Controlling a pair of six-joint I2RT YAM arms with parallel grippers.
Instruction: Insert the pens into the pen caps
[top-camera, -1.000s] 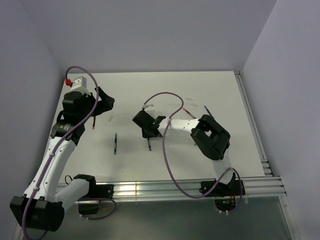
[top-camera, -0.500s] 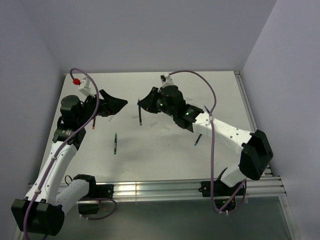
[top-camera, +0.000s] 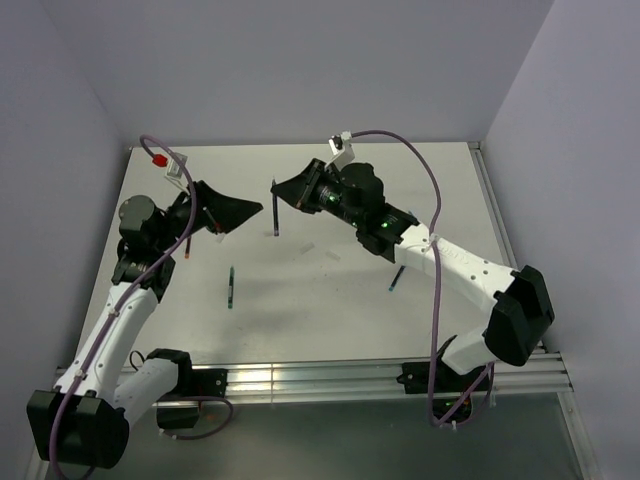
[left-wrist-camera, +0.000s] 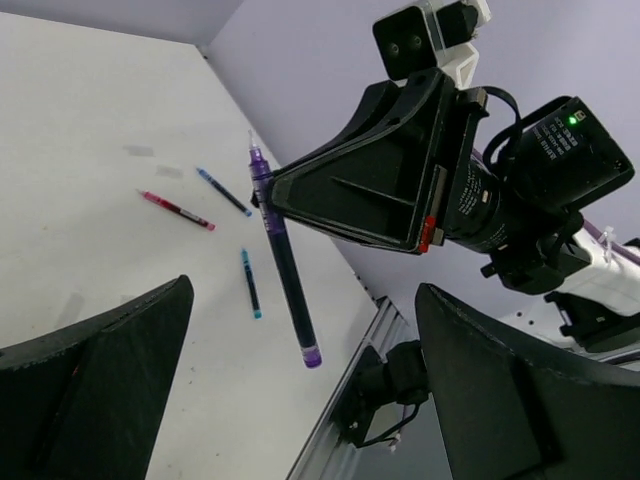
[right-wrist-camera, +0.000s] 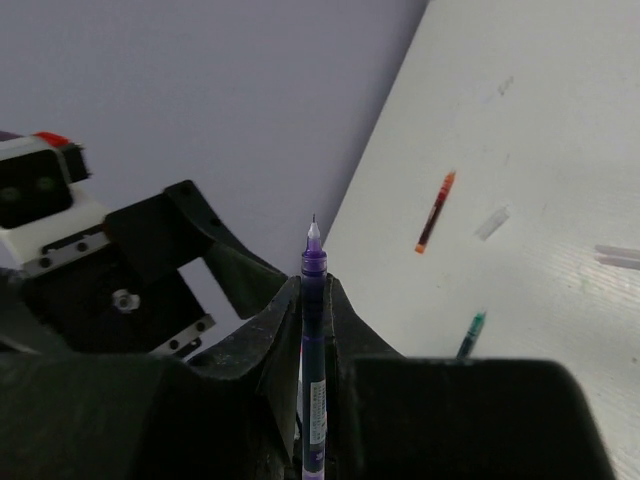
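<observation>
1. The right arm (top-camera: 440, 262) has swung from mid-bench out toward 11 o'clock, carrying the purple pen (top-camera: 275, 215).
2. Its jaws pinch that pen along the barrel, clear of the bench (top-camera: 330, 320).
3. The left jaws, spread wide and empty, have turned to face the pen from 9 o'clock, near but apart.
4. What looks like a cap (right-wrist-camera: 492, 222) lies on the bench, unheld, so capping seems not yet begun.
5. A green pen (top-camera: 230, 288) lies loose at 8 o'clock.
</observation>
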